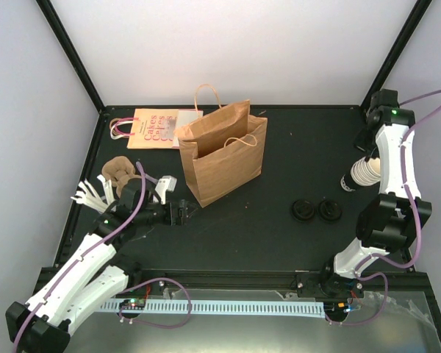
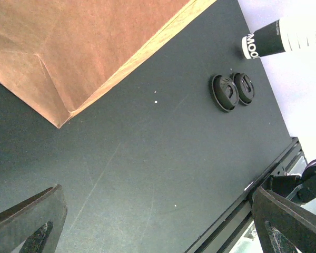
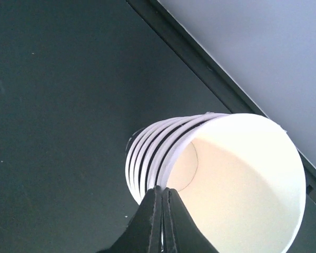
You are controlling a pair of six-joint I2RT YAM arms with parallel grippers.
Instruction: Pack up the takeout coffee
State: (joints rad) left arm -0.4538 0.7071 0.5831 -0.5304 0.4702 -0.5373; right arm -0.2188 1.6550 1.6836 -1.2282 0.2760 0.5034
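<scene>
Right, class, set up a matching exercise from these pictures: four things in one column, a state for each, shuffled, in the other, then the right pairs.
1. brown paper bag
2. two black lids
3. stack of cups
4. left hand

A. wide open, holding nothing
B. rim pinched by the shut right hand
C. standing upright
D. side by side on the table

Pairs: 1-C, 2-D, 3-B, 4-A

brown paper bag [image 1: 224,158], black plastic lids [image 1: 303,211]
</scene>
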